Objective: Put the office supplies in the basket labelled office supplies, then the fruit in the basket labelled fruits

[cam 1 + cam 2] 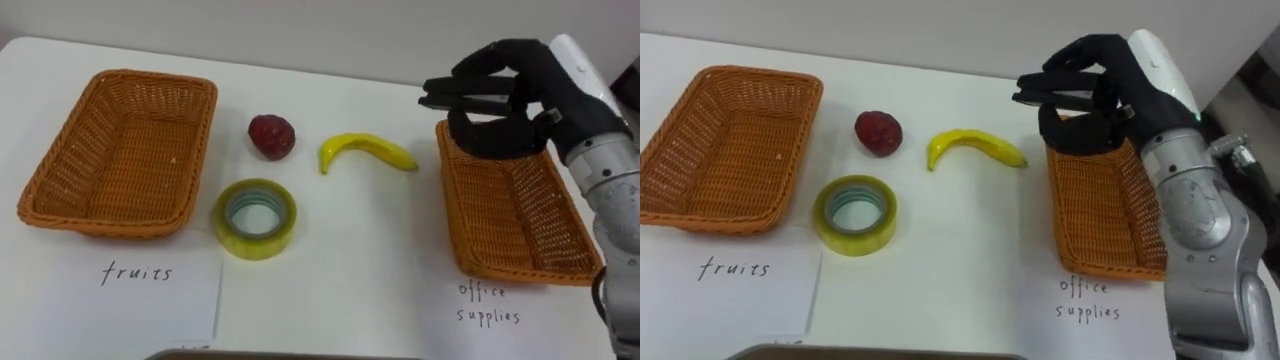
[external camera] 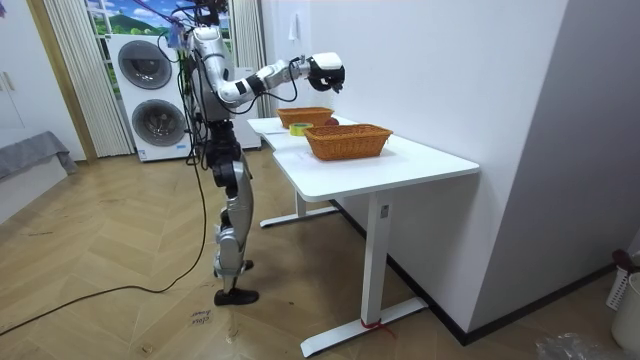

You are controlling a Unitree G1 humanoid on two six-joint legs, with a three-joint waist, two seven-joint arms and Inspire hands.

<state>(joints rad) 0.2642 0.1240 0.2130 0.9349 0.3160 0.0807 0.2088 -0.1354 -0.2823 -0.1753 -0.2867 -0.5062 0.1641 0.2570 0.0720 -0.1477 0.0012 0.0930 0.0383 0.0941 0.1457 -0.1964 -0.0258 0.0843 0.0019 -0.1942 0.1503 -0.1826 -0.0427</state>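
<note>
On the white table a yellow banana (image 1: 365, 150) lies at the middle, with a dark red fruit (image 1: 271, 135) to its left. A roll of yellow-green tape (image 1: 254, 218) lies flat in front of the red fruit. An empty wicker basket (image 1: 120, 78) stands at the left above a paper marked "fruits" (image 1: 137, 272). A second empty wicker basket (image 1: 520, 220) stands at the right above the words "office supplies" (image 1: 488, 303). My right hand (image 1: 500, 95) hovers over that basket's far left corner, right of the banana, fingers closed, holding a black stapler.
In the room view I stand at the long side of the white table (image 2: 400, 160), right arm raised over it. The wall runs close behind the table. Two washing machines (image 2: 150, 95) stand behind me.
</note>
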